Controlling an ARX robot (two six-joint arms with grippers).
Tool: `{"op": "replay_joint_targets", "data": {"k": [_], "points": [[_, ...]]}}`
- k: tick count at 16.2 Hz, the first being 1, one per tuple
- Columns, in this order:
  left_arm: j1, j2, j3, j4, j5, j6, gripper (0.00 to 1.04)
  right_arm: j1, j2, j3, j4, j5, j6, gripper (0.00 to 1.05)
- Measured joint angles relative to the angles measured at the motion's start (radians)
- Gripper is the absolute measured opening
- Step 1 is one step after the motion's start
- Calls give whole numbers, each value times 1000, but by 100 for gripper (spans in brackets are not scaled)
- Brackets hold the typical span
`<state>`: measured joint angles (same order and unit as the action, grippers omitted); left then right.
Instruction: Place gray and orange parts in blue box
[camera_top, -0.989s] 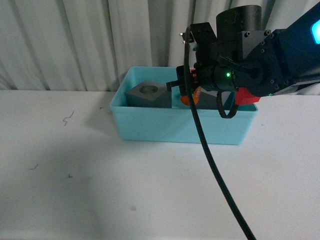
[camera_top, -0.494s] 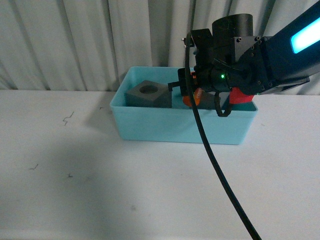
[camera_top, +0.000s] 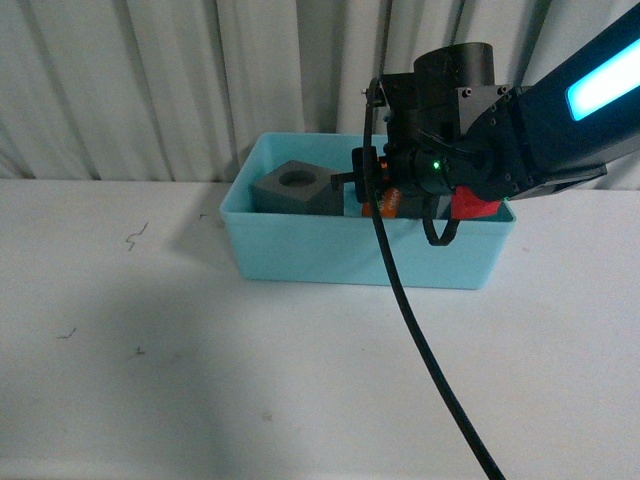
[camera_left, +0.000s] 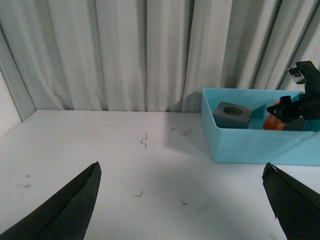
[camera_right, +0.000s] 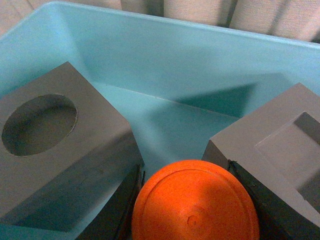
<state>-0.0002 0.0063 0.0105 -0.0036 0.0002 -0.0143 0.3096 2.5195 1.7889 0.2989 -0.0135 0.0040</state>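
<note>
My right gripper (camera_top: 385, 195) is shut on the orange cylinder (camera_right: 196, 202) and holds it low inside the blue box (camera_top: 300, 258), between the two gray cubes. The cube with the round recess (camera_right: 47, 145) lies in the box's left part; it also shows in the front view (camera_top: 297, 186) and the left wrist view (camera_left: 230, 114). The cube with the square recess (camera_right: 280, 145) lies on the cylinder's other side, mostly hidden by my arm in the front view. The cylinder (camera_left: 275, 121) and the box (camera_left: 250, 145) also show in the left wrist view. My left gripper (camera_left: 185, 197) is open and empty, above the white table, away from the box.
The white table (camera_top: 200, 360) spreads in front of the box, with a few small dark marks (camera_top: 135, 237). Gray curtains (camera_top: 150, 80) hang right behind the box. A black cable (camera_top: 420, 340) runs from my right arm down across the table's front right.
My right gripper has sunk lower into the box with the orange cylinder and moved slightly left. The round-recess cube has not moved.
</note>
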Motion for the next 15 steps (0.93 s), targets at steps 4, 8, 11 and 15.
{"op": "replay_joint_targets", "data": {"k": [4,8,11,15], "points": [[0,0,0,0,0,0,98,5,0,-1,6,5,3,47],[0,0,0,0,0,0,98,5,-2,-8,27,6,0,88],[0,0,0,0,0,0,98,3,-63,-116,137,1,0,98],[0,0,0,0,0,0,98,-17,-279,-366,317,-56,-5,98]]}}
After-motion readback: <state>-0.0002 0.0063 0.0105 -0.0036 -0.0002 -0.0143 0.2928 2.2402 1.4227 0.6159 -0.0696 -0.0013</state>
